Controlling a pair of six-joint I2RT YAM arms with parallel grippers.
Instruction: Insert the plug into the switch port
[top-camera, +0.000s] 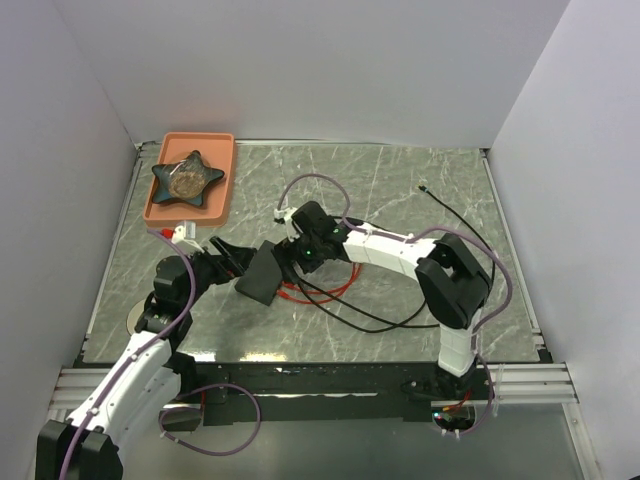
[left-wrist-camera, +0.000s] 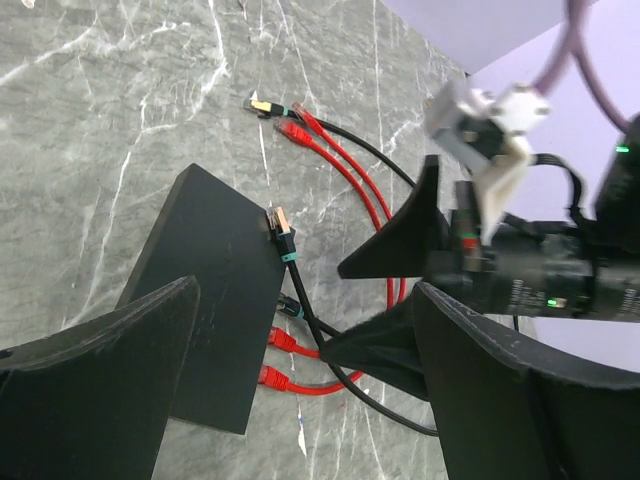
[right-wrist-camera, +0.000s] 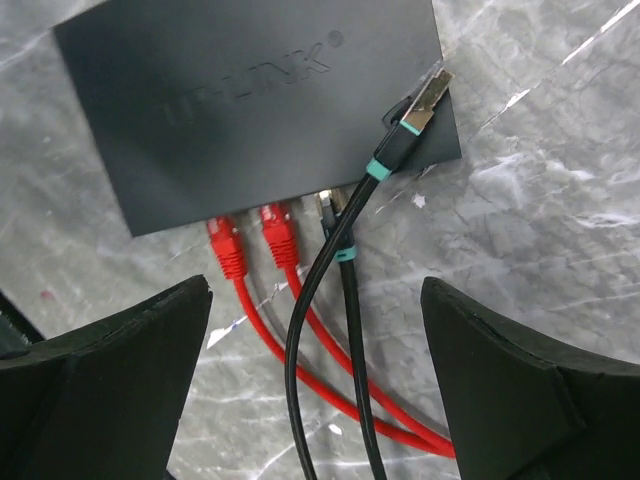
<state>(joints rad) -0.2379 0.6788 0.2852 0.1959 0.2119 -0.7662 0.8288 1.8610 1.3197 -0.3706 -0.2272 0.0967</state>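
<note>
Grey marbled table (top-camera: 400, 190) lies under both arms. Right claw (right-wrist-camera: 320, 400) is spread wide and grips nothing. A black cable (right-wrist-camera: 290, 380) runs up between its fingers to the plug (right-wrist-camera: 420, 110), whose metal tip rests loose on the corner of the switch (right-wrist-camera: 250, 100) just ahead. Two red plugs (right-wrist-camera: 228, 250) sit in ports beside it. Left claw (left-wrist-camera: 300, 400) is likewise spread and empty, the switch lying below it, partly under one finger.

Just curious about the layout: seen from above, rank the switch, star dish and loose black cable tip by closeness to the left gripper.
1. The switch, right beside the left gripper.
2. The star dish, in the far-left tray.
3. The loose black cable tip, far right.
</note>
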